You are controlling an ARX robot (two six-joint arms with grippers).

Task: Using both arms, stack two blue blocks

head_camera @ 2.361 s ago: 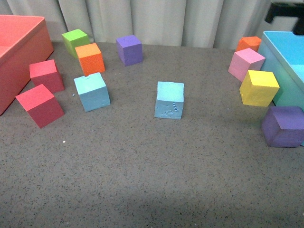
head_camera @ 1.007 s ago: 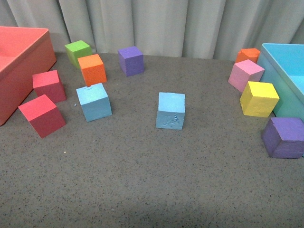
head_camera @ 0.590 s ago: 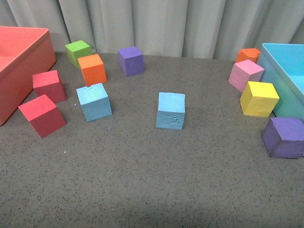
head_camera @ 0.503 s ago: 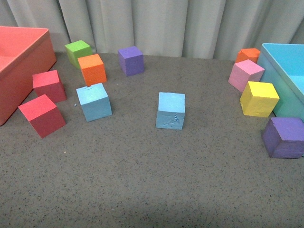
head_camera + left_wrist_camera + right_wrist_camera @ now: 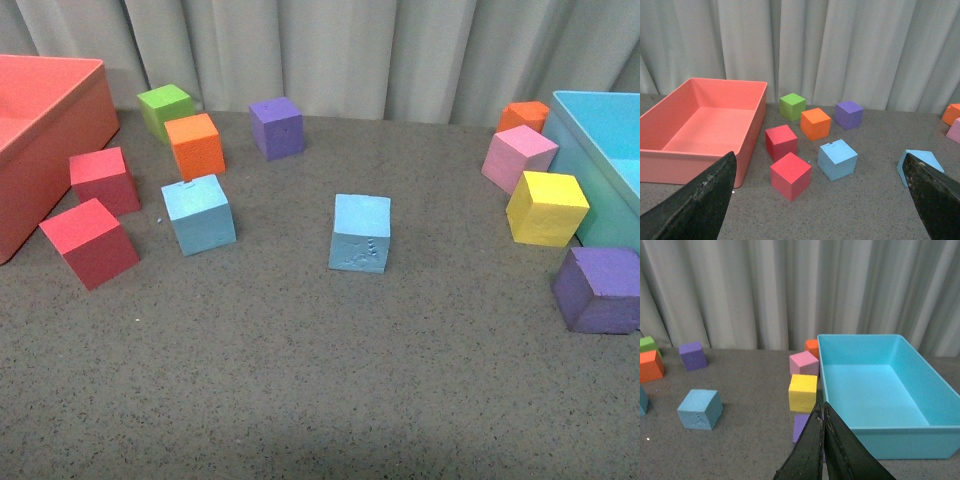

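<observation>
Two sky-blue blocks sit apart on the grey table. One blue block [image 5: 199, 214] lies left of centre; it shows in the left wrist view [image 5: 837, 159]. The other blue block [image 5: 360, 233], with embossed marks on its front face, lies in the middle; it shows in the right wrist view [image 5: 700, 409] and partly in the left wrist view [image 5: 920, 162]. Neither arm shows in the front view. My left gripper [image 5: 825, 210] is open and empty, back from the blocks. My right gripper [image 5: 821, 437] is shut and empty, back from the blue bin.
A red bin [image 5: 40, 140] stands far left with two red cubes [image 5: 88, 243] beside it. Green [image 5: 163, 110], orange [image 5: 195, 146] and purple [image 5: 276, 127] cubes lie behind. A light-blue bin [image 5: 610, 160] stands at the right beside pink [image 5: 518, 159], yellow [image 5: 545, 209], orange and purple [image 5: 597, 290] cubes.
A dark arm part at the top right 2.4 s ago has gone out of view, and the view has shifted slightly. The blocks have not moved.
</observation>
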